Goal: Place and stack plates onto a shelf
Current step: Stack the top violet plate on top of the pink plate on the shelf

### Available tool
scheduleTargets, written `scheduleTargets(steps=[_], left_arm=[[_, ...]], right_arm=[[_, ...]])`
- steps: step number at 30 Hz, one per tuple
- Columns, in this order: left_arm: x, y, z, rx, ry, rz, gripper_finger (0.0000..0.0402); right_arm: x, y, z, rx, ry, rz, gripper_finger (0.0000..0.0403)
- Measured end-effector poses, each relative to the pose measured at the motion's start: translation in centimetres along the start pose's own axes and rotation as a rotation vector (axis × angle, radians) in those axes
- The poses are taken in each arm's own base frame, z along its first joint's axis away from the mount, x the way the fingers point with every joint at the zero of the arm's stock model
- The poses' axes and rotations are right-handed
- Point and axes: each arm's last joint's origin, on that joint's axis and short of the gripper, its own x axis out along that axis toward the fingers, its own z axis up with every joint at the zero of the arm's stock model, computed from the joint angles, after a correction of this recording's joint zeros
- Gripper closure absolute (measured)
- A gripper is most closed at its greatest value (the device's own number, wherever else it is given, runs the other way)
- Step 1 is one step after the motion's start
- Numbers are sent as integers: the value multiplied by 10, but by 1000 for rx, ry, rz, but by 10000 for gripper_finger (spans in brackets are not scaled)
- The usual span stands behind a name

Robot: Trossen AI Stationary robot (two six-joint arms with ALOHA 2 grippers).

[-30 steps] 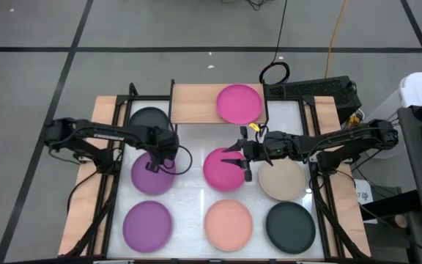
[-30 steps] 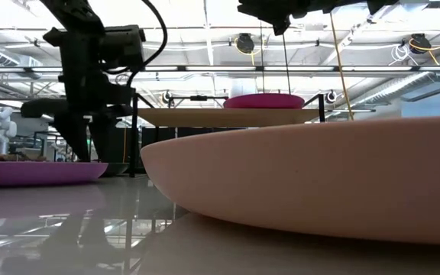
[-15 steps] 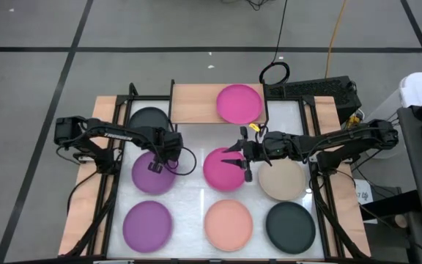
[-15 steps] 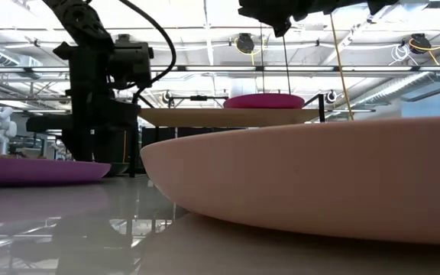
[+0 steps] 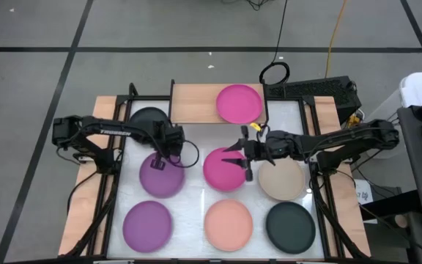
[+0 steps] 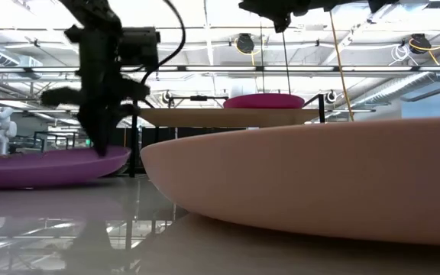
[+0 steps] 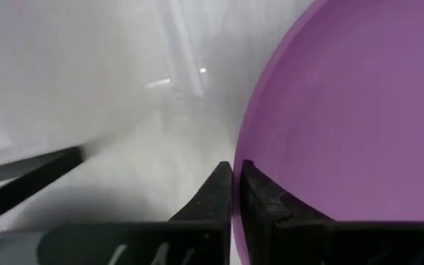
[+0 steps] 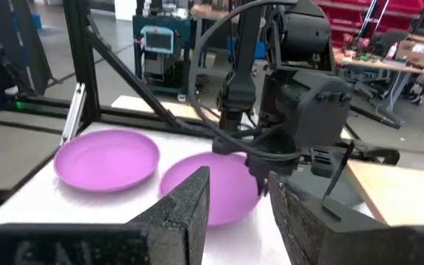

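Note:
My left gripper [image 5: 160, 162] is shut on a purple plate [image 5: 163, 178] at the table's middle left. My right gripper [image 5: 235, 157] hangs open above the far right part of a magenta plate [image 5: 222, 170], touching nothing. The light-wood shelf [image 5: 193, 103] stands at the far edge with another magenta plate [image 5: 240, 103] lying flat on it. On the table lie a black plate [image 5: 147, 116], a second purple plate [image 5: 147, 224], a peach plate [image 5: 228, 224], a beige plate [image 5: 283, 180] and another black plate [image 5: 290, 225]. My left gripper pinches the purple plate's far rim [image 7: 250, 143] between its two fingers, one inside the plate and one outside. The fingers point down from above. The held side [image 6: 119, 158] is tipped up a little, while the rest of the plate [image 6: 21, 171] lies on the table.
Black frame rails [image 5: 108, 183] run along the table's left and right sides. The left half of the shelf board is bare. The plates lie close together in rows, with narrow white gaps [image 5: 190, 192] between them.
My left gripper has gone a little toward the table's right edge and shut on the purple plate's far rim. The plate has slid slightly toward the right, and its held side has tipped up off the table.

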Motion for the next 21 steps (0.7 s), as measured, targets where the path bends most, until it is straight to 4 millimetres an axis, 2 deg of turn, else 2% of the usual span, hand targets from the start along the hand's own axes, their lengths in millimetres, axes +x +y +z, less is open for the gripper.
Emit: scheduleTargets(steps=[5, 10, 14, 17, 19, 21], left_arm=[[-38, 10, 18, -33, -41, 23, 392], [-91, 22, 35, -64, -133, 45, 392], [-142, 42, 45, -105, -291, 138, 392], [-177, 62, 48, -172, -445, 224, 392], [-194, 78, 49, -221, -542, 257, 392], [-203, 93, 52, -264, -578, 273, 392]], right_arm=[[-15, -1, 11, 2, -27, -1, 278], [-43, -3, 24, 4, -38, -1, 278], [-61, -3, 31, 0, -57, 2, 278], [-70, -2, 25, -26, -82, 4, 278], [-75, -1, 19, -48, -104, 0, 278], [-80, -1, 15, -63, -143, -7, 278]])
